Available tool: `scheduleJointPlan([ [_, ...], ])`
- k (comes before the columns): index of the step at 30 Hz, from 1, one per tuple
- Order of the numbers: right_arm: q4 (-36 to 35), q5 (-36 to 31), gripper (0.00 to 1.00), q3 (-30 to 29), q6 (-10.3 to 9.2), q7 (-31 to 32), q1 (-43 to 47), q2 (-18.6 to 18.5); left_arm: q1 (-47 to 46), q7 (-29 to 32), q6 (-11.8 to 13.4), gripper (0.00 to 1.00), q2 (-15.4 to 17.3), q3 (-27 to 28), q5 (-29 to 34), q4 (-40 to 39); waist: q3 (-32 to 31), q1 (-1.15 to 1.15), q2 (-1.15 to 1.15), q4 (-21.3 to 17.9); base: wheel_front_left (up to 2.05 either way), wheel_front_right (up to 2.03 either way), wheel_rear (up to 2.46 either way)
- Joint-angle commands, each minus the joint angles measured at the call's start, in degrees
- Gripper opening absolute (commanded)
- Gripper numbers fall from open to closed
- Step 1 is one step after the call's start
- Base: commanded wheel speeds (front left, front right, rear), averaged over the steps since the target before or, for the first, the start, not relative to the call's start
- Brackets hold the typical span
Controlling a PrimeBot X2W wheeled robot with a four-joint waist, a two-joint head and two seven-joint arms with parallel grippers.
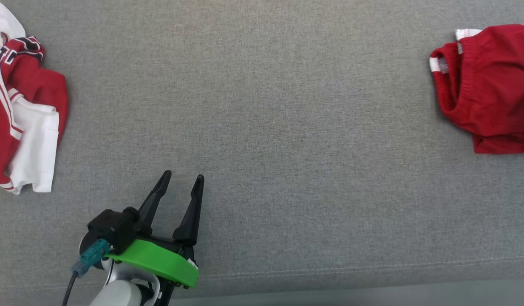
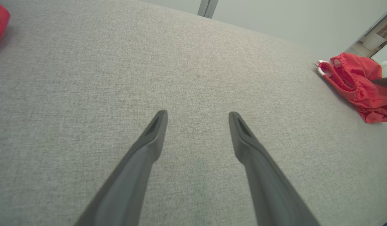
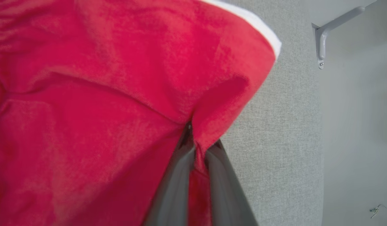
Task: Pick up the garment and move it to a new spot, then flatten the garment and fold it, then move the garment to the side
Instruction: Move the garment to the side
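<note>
One side of the red garment (image 1: 485, 89) is cut off at the head view's right edge, well off to the right of my left gripper (image 1: 183, 175), whose fingers stand spread over the bare grey cloth surface (image 1: 287, 127). The right wrist view shows my right gripper (image 3: 202, 135) pinching a fold of the garment, tips half buried in red. A red-and-white jersey (image 1: 24, 119) lies far to the left gripper's left.

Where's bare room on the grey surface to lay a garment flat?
Widest free patch: the middle of the grey fabric surface, between the red-and-white jersey at the left edge and the red shorts at the right, ahead of the open left tool. Crowded: both side edges; the right tool is pinching the shorts.
</note>
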Motion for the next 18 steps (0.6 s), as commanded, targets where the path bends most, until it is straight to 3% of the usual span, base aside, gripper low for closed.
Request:
scheduleJointPlan([
  [1,0.1,0.6,0.0,1.0,-0.1,-1.1,-0.9,-2.0,-0.8,0.2,0.5,1.0,0.9,0.1,0.8,-1.1,1.8,0.0,0.0,1.3,0.0,0.0,0.0],
  [8,0.7,1.4,0.0,3.5,-0.1,-4.0,-2.5,-8.2,-0.5,1.1,1.5,1.0,2.0,-0.1,1.5,-4.7,4.4,0.0,0.0,3.0,0.0,0.0,0.0],
  [15,1.7,-0.7,0.0,3.1,-0.1,-5.9,-3.4,-11.4,-0.5,0.9,2.4,1.0,2.7,0.2,2.3,-6.7,5.2,0.0,0.0,3.7,0.0,0.0,0.0],
  [18,3.0,-1.4,0.0,1.5,-0.1,-7.4,-2.9,-10.8,-0.7,1.3,2.7,1.0,2.9,0.0,2.5,-7.3,5.2,0.0,0.0,4.0,0.0,0.0,0.0],
])
